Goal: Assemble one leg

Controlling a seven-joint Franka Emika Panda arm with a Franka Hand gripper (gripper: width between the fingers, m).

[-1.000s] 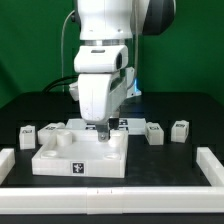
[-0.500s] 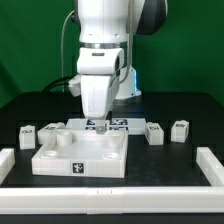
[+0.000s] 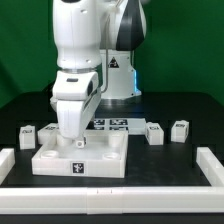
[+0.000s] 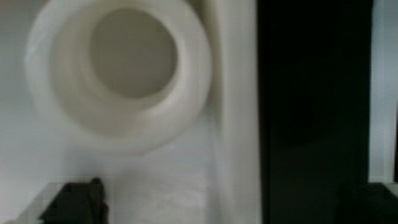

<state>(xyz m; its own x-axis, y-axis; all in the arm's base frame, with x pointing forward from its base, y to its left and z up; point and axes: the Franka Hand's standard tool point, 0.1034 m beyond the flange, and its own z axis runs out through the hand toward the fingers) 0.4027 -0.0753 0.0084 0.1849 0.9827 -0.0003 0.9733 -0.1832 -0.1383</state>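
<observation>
Pincer (image 3: 72,142) spread over the panel's (image 3: 100,162) edge, beside the socket (image 4: 121,60) — fingertips (image 4: 75,203) blurred, mostly cut off.

Exterior view faces the arm (image 3: 80,60) head-on; wrist view looks closely onto the same white panel (image 3: 100,160).

blurred round socket (image 4: 128,62) in white panel (image 4: 169,175)
</observation>
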